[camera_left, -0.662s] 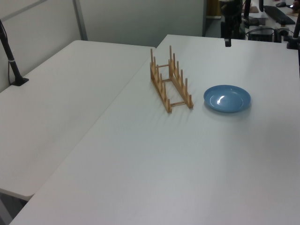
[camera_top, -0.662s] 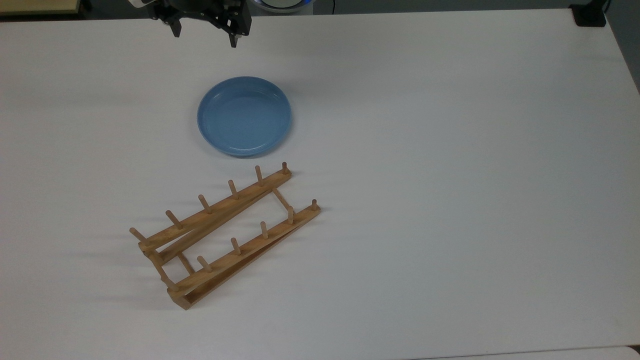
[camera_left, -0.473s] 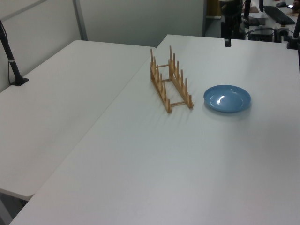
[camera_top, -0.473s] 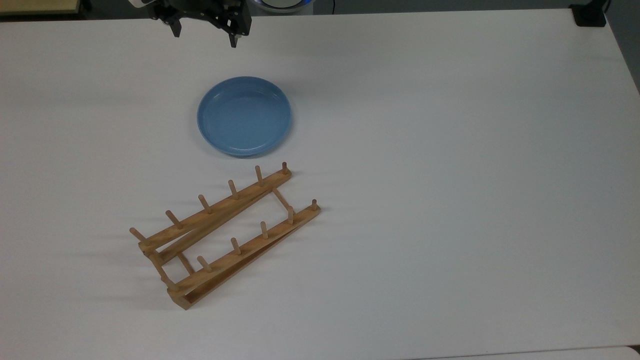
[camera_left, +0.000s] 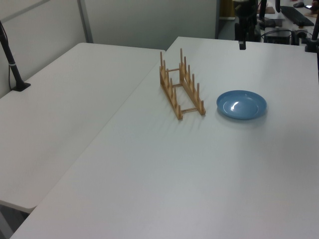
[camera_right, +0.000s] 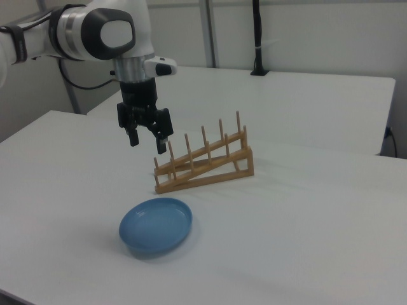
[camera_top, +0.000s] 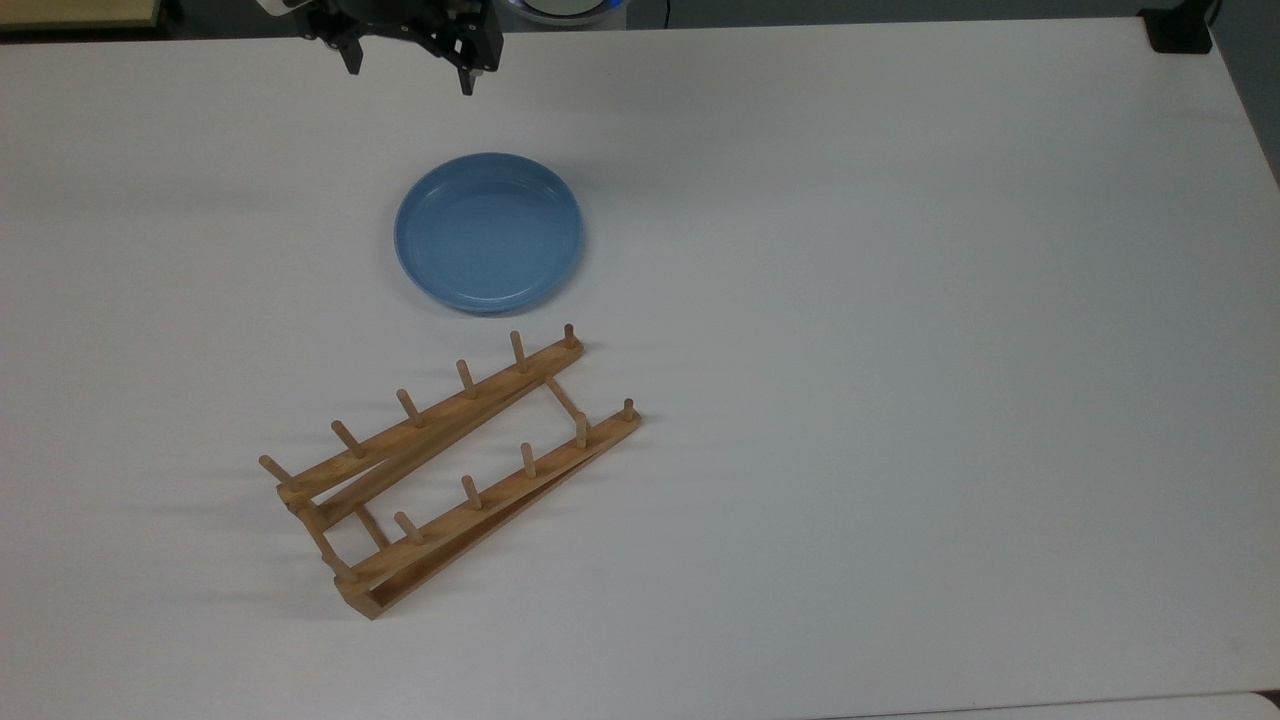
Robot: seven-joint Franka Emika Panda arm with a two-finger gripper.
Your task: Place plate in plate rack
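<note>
A glossy light-blue plate (camera_top: pixel 489 231) (camera_left: pixel 241 104) (camera_right: pixel 156 225) lies flat on the white table. The wooden plate rack (camera_top: pixel 450 470) (camera_left: pixel 181 91) (camera_right: pixel 203 163) stands beside it with its pegs upright and nothing in it. My gripper (camera_top: pixel 408 73) (camera_right: pixel 147 141) hangs in the air above the table, up the top view from the plate and well apart from it. Its fingers (camera_right: pixel 162 142) are spread, so it is open with nothing between them. In the left view the gripper (camera_left: pixel 241 42) is at the top edge, behind the plate.
The white table (camera_top: pixel 900 350) stretches wide to the top view's right. A second table (camera_left: pixel 60 114) adjoins it on the left view's left. A black post (camera_right: pixel 259 38) stands on the far table. A black mount (camera_top: pixel 1178 30) sits at the top view's upper right corner.
</note>
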